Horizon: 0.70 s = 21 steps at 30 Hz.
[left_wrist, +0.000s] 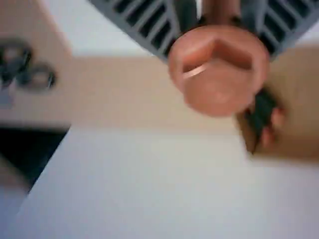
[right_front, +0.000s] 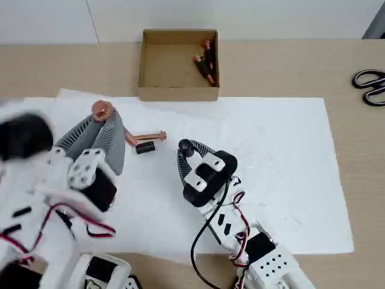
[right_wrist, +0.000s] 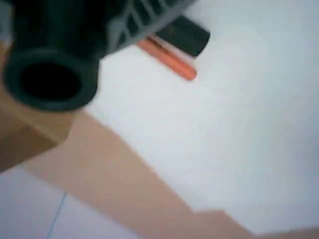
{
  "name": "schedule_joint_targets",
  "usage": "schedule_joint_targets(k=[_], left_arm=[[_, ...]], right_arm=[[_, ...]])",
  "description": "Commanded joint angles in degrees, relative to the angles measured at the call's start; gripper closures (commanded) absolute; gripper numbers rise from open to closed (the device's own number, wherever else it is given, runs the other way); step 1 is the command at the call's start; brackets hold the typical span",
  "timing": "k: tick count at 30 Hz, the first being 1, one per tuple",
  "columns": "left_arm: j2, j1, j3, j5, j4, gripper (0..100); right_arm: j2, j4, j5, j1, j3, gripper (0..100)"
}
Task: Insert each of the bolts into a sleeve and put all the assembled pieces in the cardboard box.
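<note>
- The left gripper [right_front: 103, 120] is closed on the held bolt [right_front: 102, 109]; the copper head and the shank's end stick out past the grey fingers [right_front: 114, 141], and the rest is hidden between them
- The right gripper [right_front: 187, 150] is clamped on the held sleeve [right_front: 185, 146]; the black open end shows, the rest is covered by the jaws
- The loose bolt [right_front: 148, 136] lies on the paper between the grippers, one end by the tip of the held bolt's shank; the loose sleeve [right_front: 145, 147] lies just beside it
- The assembled pieces [right_front: 206, 63] lie by one side wall of the cardboard box [right_front: 168, 93], overlapping, so their number is hard to tell
- The scissors [right_front: 370, 86] are cut off at the picture's edge
- A white paper sheet [right_front: 283, 168] covers the wooden table [right_front: 36, 66]; a pale wall [right_front: 240, 15] stands behind
</note>
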Motion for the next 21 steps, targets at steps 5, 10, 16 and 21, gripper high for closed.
schedule_joint_targets(k=[5, 10, 16, 21], left_arm=[[-16.97, 0.00, 33.71, 0.00, -37.01, 99], [-16.44, 6.24, 35.47, 0.09, -38.51, 99], [-16.00, 13.10, 35.74, -0.62, -38.24, 99], [-16.00, 14.77, 38.11, -13.01, -38.59, 99]], right_arm=[[-0.57, -13.05, 2.73, 0.48, -0.26, 99.4], [-0.57, -19.38, 10.46, 0.31, 2.46, 99.4], [-0.57, -19.56, 10.81, 0.66, 2.29, 99.4], [-0.57, -19.47, 9.32, 0.57, 2.29, 99.4]])
